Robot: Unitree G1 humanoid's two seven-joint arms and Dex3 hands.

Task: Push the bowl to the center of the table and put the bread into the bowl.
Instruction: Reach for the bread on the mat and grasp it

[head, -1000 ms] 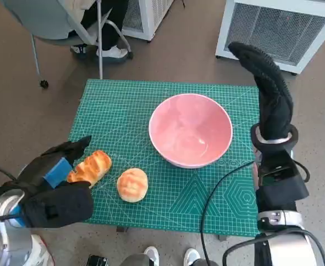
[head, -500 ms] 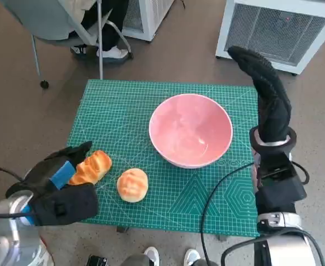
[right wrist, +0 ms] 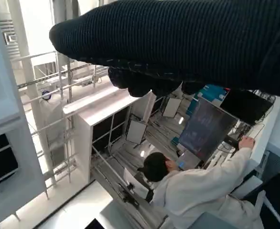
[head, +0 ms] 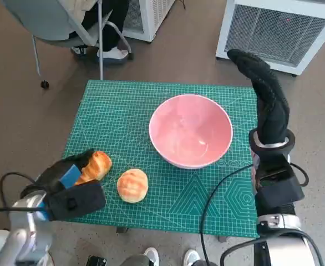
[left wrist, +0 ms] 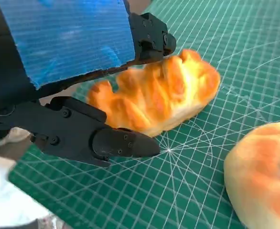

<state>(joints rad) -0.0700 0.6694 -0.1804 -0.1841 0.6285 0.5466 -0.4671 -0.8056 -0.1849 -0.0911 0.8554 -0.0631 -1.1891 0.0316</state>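
Green cutting mat point(head: 123, 111) carries pink bowl point(head: 190, 130), nothing inside it.

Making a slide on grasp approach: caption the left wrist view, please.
Left hand straddling the long braided bread on the green cutting mat, round bun alongside.

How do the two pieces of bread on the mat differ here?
The long loaf is elongated with ridges across its top; the round bun is domed and smooth. The long loaf lies at the mat's edge between the left hand's fingers; the round bun sits apart, nearer the pink bowl, untouched. Both are golden-brown, resting on the mat outside the bowl.
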